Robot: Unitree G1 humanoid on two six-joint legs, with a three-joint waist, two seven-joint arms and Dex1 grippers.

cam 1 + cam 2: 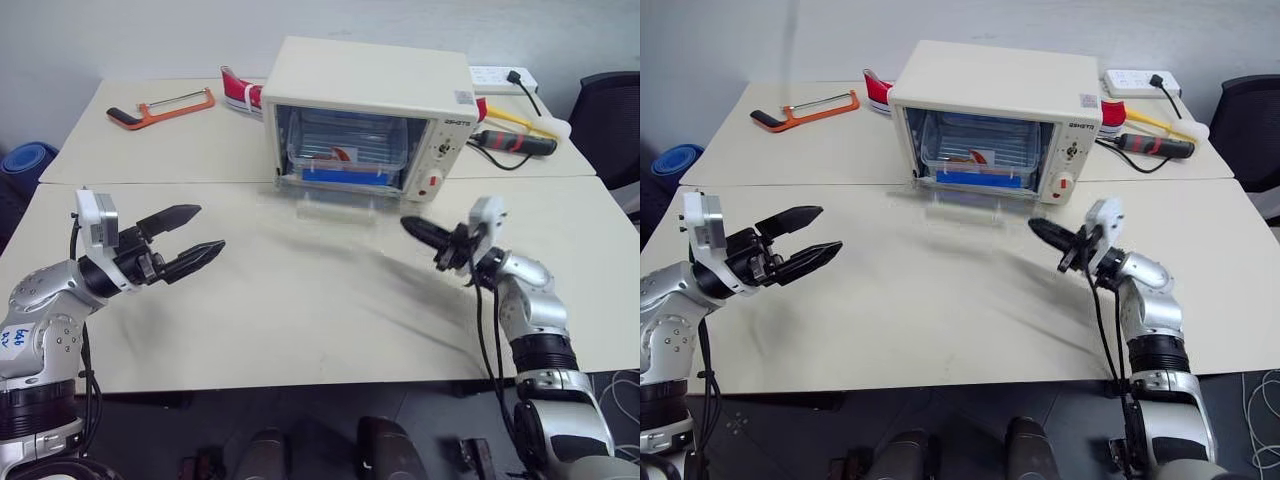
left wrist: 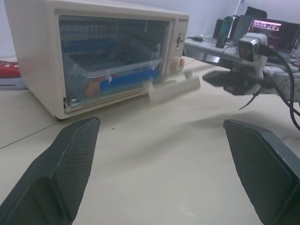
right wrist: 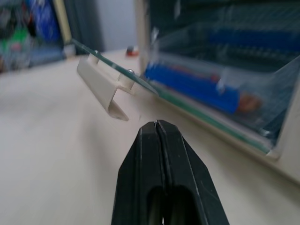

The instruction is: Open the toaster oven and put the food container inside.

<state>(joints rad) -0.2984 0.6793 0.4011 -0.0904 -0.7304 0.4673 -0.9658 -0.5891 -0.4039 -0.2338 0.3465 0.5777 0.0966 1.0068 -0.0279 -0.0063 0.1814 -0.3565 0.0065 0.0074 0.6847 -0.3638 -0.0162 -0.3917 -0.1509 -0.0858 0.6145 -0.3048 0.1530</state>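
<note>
i see the food container (image 1: 345,150) already inside the toaster oven (image 1: 365,115), at twelve o'clock from me, with the glass door (image 3: 112,63) dropped open. my left gripper (image 1: 190,243) hangs empty at eleven o'clock, fingers spread wide; my right gripper (image 1: 425,233) at one o'clock has its fingers pressed together, holding nothing. my worry: the right arm sits close to the door's lip, so a careless swing could knock it or shove the oven. the table (image 1: 300,320) is pale and smooth; a hacksaw (image 1: 165,108), cables and a power strip (image 1: 503,77) sit behind.
</note>
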